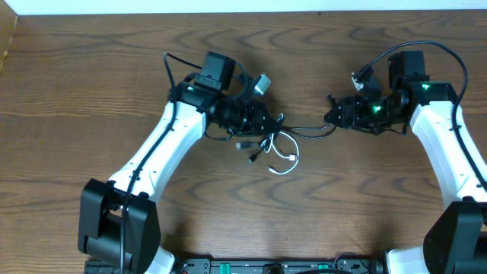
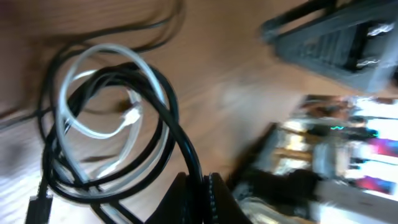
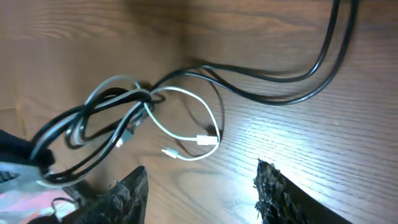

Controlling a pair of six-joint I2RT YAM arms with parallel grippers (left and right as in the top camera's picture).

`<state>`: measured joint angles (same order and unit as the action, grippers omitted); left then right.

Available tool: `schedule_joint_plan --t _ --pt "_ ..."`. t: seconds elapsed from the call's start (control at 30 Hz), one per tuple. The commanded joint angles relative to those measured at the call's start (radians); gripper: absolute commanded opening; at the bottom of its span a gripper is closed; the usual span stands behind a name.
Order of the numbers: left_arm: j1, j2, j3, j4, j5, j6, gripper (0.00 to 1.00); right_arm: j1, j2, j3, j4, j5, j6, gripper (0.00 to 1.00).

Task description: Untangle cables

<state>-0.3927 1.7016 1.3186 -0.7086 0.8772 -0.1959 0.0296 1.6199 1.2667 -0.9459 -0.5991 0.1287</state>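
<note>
Left claw [image 2: 200, 184] pinches the black cable [image 2: 171, 116] — right claw [image 3: 202, 174] gapes.

White shells and black joints: the left arm [image 1: 156, 144] and right arm [image 1: 449, 144] are a matched pair. A blocky black base [image 1: 118, 224] sits at seven o'clock, and another base [image 1: 464, 228] at five. A green light [image 1: 375, 109] glows at the right wrist, under a boxy black camera [image 1: 407, 65]. A thin black wire [image 1: 426, 44] arcs over that arm. On the right gripper [image 3: 200, 168], the fingers [image 3: 280, 193] are dark, with rough, frayed-looking edges.
</note>
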Motion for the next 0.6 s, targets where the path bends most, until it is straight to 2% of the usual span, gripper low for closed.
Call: schedule_joint_plan --t 0.0,0.27,0.57 --pt "-0.044 -0.022 0.018 -0.034 -0.218 0.126 0.08 0.016 -0.013 -0.005 -0.001 0.048 -0.005 0.53" --pt "-0.101 0.030 0.018 -0.103 -0.502 0.143 0.08 0.031 -0.013 -0.005 0.000 0.051 -0.006 0.54" --pt "-0.102 0.189 0.018 -0.040 -0.618 0.142 0.07 0.082 -0.013 -0.005 0.013 0.104 -0.005 0.57"
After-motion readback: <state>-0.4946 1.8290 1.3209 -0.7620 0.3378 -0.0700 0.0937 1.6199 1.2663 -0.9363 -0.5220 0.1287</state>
